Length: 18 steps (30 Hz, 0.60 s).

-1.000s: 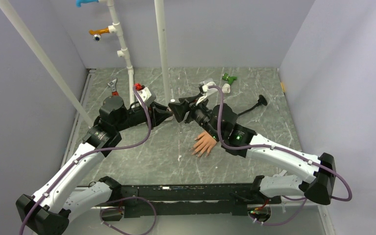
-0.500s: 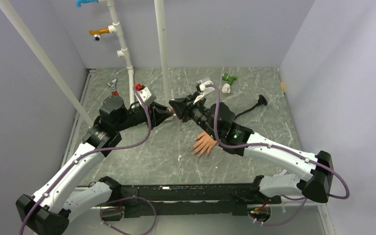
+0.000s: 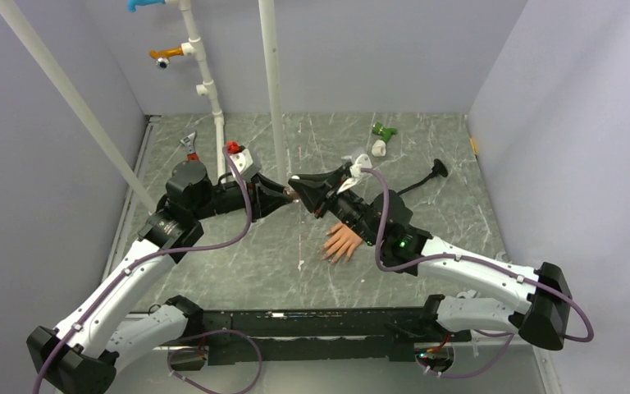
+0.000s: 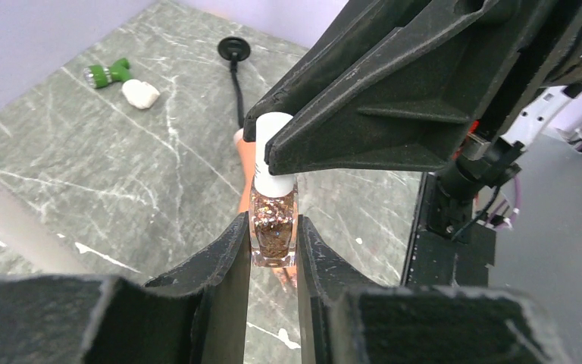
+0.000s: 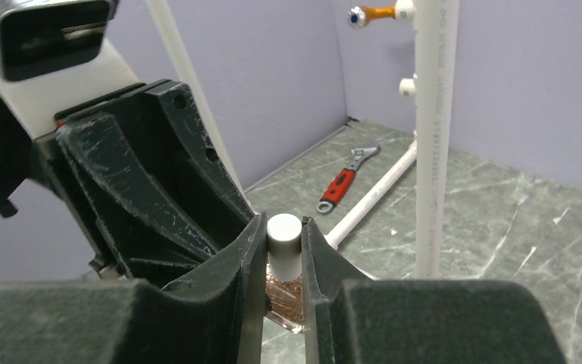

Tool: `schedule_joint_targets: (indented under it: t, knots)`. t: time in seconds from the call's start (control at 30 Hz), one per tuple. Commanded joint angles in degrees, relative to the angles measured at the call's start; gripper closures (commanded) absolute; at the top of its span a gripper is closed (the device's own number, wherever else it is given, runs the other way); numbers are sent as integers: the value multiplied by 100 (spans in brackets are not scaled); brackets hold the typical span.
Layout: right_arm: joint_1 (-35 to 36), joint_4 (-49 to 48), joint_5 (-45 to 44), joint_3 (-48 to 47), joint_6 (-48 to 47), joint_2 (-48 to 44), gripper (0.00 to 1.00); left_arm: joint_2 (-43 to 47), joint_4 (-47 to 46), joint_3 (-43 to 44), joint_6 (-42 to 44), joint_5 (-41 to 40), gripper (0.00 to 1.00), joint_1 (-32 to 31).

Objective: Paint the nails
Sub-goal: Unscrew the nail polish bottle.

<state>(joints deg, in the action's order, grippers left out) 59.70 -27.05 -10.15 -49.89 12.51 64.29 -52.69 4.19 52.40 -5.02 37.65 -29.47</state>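
Twisting straight was judged best, the bottle (image 4: 273, 221) being clamped in the left hand (image 4: 273, 244), its white cap (image 5: 284, 236) in the right hand (image 5: 283, 254), with the nails (image 3: 326, 256) nearby on the counter (image 3: 279, 258).

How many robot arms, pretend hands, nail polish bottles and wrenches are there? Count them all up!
Robot arms: 2
Pretend hand: 1
Nail polish bottle: 1
Wrench: 1
Total: 5
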Motion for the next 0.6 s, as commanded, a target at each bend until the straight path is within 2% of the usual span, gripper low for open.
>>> schedule_joint_targets:
  t: [0.0,0.23,0.37,0.57]
  knots:
    - [26,-874,780,374,-512,-263,90,161,-578,19,-36,521,100,100]
    - [-69,-1001,1338,518,-603,-392,91,172,-574,13,174,1419,100,107]
    - [-349,-995,2146,546,-464,-500,91,110,-543,46,277,1831,100,101]
    - [-778,-966,3192,550,-180,-582,91,166,-657,-20,268,2029,100,100]
